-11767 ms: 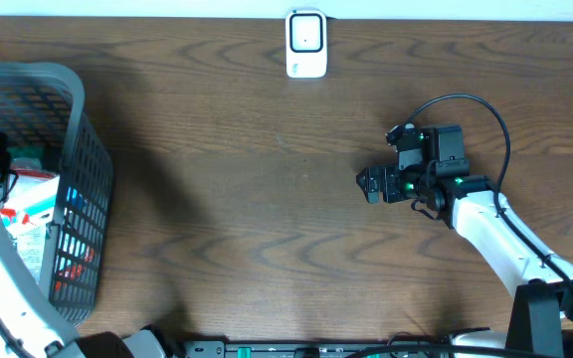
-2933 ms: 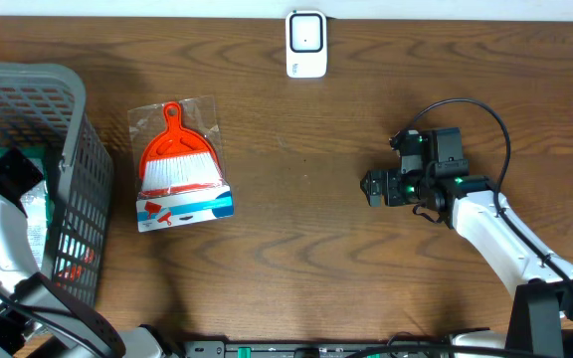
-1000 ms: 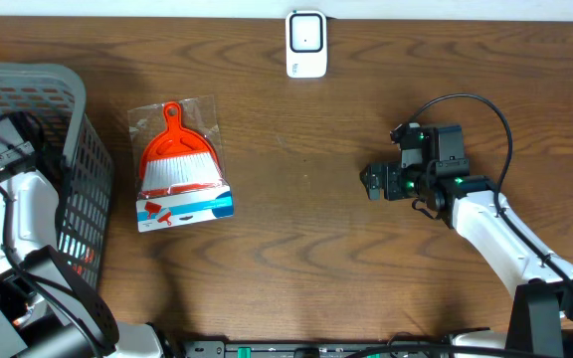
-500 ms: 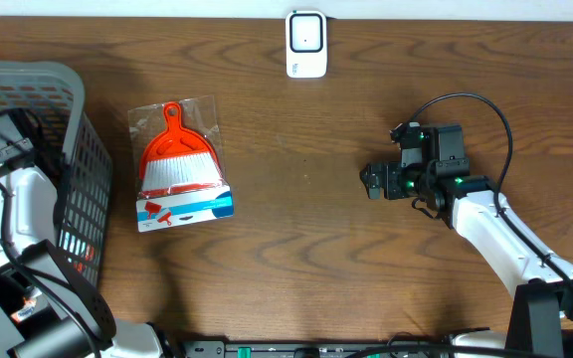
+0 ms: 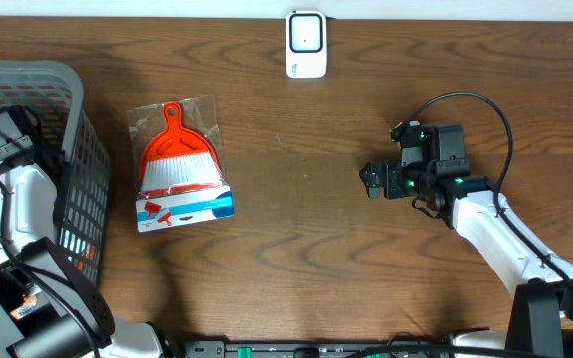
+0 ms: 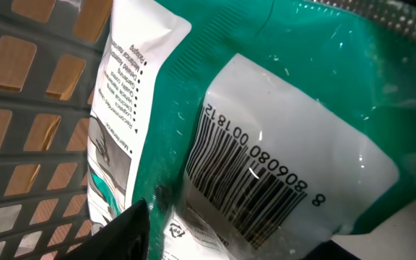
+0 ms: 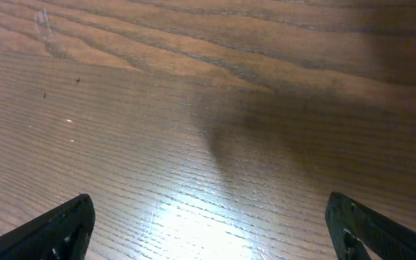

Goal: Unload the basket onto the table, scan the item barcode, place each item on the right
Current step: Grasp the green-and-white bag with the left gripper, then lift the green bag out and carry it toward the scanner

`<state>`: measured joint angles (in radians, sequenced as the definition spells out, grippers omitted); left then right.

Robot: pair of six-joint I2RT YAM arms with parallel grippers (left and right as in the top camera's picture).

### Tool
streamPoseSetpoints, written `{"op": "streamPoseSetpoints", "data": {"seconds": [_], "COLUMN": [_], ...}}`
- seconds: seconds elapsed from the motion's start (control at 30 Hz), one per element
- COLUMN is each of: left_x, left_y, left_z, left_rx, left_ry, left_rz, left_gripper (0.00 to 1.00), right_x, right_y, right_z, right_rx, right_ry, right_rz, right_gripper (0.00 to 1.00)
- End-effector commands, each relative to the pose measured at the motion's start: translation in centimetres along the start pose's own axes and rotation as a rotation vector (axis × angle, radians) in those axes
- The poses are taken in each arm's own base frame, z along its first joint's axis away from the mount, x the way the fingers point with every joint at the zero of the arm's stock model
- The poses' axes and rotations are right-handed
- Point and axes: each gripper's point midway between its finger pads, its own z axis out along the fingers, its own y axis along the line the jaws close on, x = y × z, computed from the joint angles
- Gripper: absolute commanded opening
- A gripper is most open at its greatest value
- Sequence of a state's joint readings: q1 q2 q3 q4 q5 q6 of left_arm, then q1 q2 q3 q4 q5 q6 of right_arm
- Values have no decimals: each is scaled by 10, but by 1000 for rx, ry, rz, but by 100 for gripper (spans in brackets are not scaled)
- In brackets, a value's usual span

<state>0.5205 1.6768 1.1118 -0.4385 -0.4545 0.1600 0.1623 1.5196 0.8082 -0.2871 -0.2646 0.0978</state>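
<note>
Green packet (image 6: 316, 87) sits between the fingers (image 6: 125, 227) of your left gripper (image 6: 255, 238); whether they grip it can't be told. Close firmly, keeping the barcode (image 6: 248, 184) uncreased.

Overhead view is evenly bright and sharp. Right wrist view: glare on the table (image 7: 193, 224) at 6 o'clock, soft shadow toward 2. Left wrist close-up: pack (image 6: 295, 94) glints, slightly soft.

Basket (image 5: 86, 179) at left, packaged brush (image 5: 179, 164) on table (image 5: 306, 239) just right of it, scanner (image 5: 306, 44) at far edge
</note>
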Motion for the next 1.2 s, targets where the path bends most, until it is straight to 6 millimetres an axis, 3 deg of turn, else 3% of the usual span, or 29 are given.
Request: {"op": "streamPoseSetpoints", "data": {"seconds": [0.0,0.17,0.33,0.63,0.83,1.17], "left_x": [32,32,32,19,-7,-38], "left_y": [-13,-13,-12,2,24,68], "left_z": [27,27,27,13,-22,-100], "left_rx": [-17,-17,-22,-64,-79,-102], "left_ry": [106,106,105,60,-59,-284], "left_rz": [48,48,27,-33,-105,-250], "left_gripper": [47,24,9,8,7,7], "right_x": [4,3,3,2,2,0], "right_y": [1,1,1,-2,-2,-2], "right_z": [3,3,3,3,3,3], "right_rx": [2,2,2,24,23,22], "right_ry": [9,9,6,4,1,-4], "right_rz": [-16,-16,-17,-17,-17,-19], "right_gripper": [99,99,99,99,99,99]}}
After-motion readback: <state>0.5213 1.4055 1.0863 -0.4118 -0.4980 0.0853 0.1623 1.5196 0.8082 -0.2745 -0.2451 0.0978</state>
